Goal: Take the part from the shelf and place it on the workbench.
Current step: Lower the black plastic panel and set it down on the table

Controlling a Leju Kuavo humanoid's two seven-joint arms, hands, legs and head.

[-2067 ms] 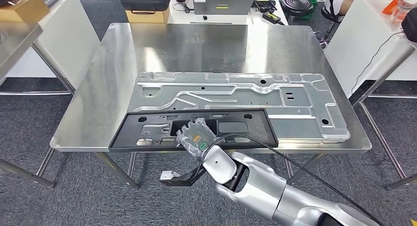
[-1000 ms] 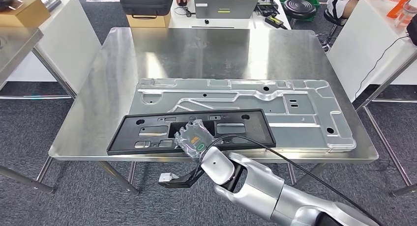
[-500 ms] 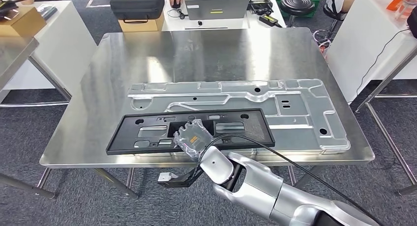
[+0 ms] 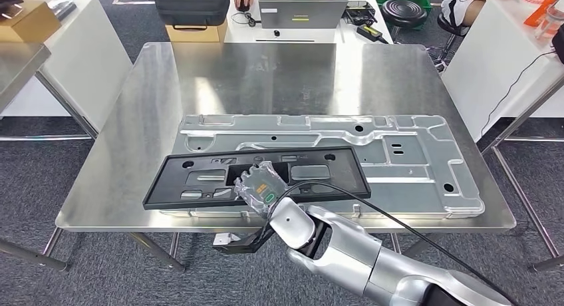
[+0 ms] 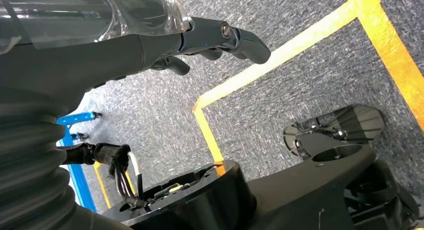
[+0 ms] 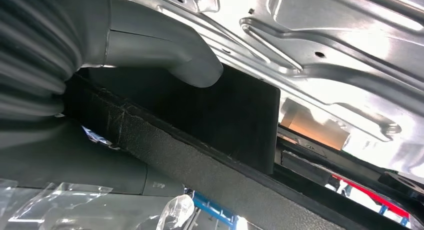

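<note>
Gripping the long black plastic panel at its near edge, the robot's right hand, wrapped in clear film, sits at about 6 o'clock in the head view, its silver arm running in from 5 o'clock. The panel is held up above the front of the stainless-steel workbench, its far part overlapping the large stamped silver sheet-metal plate that stretches out toward 3 o'clock. In the right wrist view the thick grey thumb lies on the panel's dark face, with the ribbed metal plate just beyond. The left hand hangs over grey carpet marked with yellow floor tape; its dark fingers reach out loosely and hold nothing. Beyond the bench at 12 o'clock stands a grey laptop on a white table, a black case beside it at 11 o'clock.
</note>
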